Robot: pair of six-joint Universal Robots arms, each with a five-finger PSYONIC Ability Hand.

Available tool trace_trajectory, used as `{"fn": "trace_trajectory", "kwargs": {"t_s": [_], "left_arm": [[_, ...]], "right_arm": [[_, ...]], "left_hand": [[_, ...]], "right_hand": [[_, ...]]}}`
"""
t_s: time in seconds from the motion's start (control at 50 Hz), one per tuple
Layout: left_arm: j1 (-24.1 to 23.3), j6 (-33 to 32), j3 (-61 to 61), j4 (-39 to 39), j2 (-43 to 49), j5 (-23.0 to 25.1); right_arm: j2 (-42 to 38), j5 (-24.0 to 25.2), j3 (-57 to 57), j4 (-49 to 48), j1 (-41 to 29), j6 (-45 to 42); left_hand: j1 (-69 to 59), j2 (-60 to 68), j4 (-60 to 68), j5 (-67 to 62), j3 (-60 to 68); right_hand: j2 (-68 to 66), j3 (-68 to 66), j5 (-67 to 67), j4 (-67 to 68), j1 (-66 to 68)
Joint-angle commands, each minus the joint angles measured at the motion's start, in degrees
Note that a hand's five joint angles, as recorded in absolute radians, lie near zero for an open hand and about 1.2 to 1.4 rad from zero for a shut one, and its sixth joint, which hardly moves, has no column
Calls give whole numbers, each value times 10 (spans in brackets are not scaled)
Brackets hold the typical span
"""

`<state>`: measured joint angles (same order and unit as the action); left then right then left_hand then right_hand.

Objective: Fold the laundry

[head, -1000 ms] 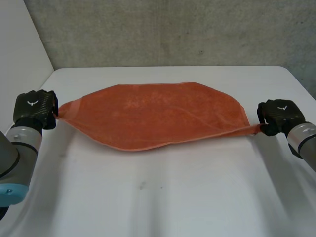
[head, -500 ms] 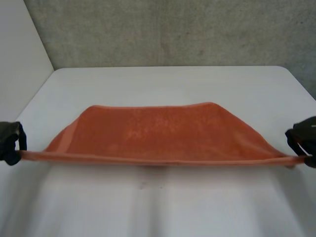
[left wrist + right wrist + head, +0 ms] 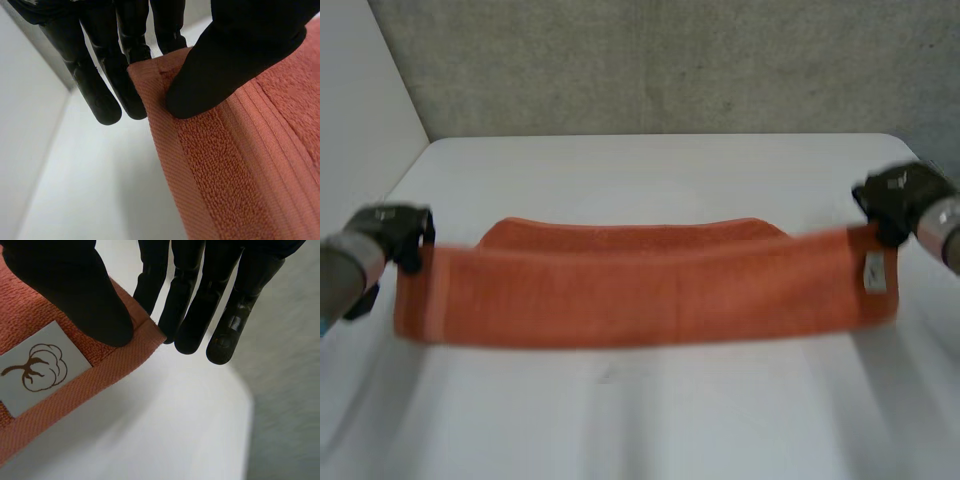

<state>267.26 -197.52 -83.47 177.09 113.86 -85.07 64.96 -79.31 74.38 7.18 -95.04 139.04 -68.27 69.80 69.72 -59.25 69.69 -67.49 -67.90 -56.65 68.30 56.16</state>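
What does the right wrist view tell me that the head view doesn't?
Right wrist view only: the right hand pinching a towel corner between thumb and fingers, beside a label printed with a cotton plant. Head view only: the left hand at the opposite end, the towel stretched between them. Both: orange towel, right hand, white table.

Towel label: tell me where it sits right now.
The white label is on the corner of the orange towel pinched by the right hand, beside its thumb; in the head view, at the towel's right end.
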Motion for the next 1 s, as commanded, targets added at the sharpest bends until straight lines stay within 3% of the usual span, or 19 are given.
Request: {"fn": "trace_trajectory", "kwargs": {"t_s": [0.02,0.06,0.08,0.1,0.12,0.16,0.22,0.4,0.54,0.72,0.88,1.0], "left_arm": [[-31,13,199,101,17,-2],[-37,24,230,225,-9,-4],[-37,24,230,226,-9,-4],[-39,32,228,286,-28,-10],[-39,32,228,287,-29,-10],[-41,40,219,363,-53,-36],[-40,43,201,357,-58,-59],[-35,48,101,321,-46,-57],[-42,45,-39,326,11,-55],[-46,43,-119,324,54,-54],[-32,40,-205,283,-38,-57],[14,43,-246,150,-189,-57]], "right_arm": [[-5,-33,-212,-74,-26,77],[10,-35,-267,-136,-28,127],[10,-35,-267,-137,-28,127],[25,-38,-270,-171,-27,147],[42,-43,-263,-200,-23,163],[53,-42,-250,-223,-23,172],[68,-37,-211,-227,-22,171],[62,-7,-95,-189,-22,163],[15,30,35,-185,-22,135],[-19,36,127,-184,-21,101],[32,33,182,-144,-12,65],[132,36,183,30,49,19]], "left_hand": [[-117,102,103,-108,103],[-117,102,103,-108,103],[-117,102,103,-108,103],[-117,102,103,-108,103],[-117,102,103,-108,103],[-117,102,103,-108,103],[-117,102,103,-108,103],[-117,102,103,-108,103],[-117,102,103,-108,103],[-117,102,103,-108,103],[-117,102,103,-108,103],[-117,102,103,-108,103]], "right_hand": [[-125,-121,-134,117,238],[-125,-121,-134,117,238],[-125,-121,-134,117,238],[-125,-121,-134,117,238],[-125,-121,-134,117,238],[-125,-121,-134,117,238],[-125,-121,-134,117,238],[-125,-121,-134,117,238],[-125,-121,-134,117,238],[-125,-121,-134,117,238],[-125,-121,-134,117,238],[-125,-121,-134,117,238]]}}
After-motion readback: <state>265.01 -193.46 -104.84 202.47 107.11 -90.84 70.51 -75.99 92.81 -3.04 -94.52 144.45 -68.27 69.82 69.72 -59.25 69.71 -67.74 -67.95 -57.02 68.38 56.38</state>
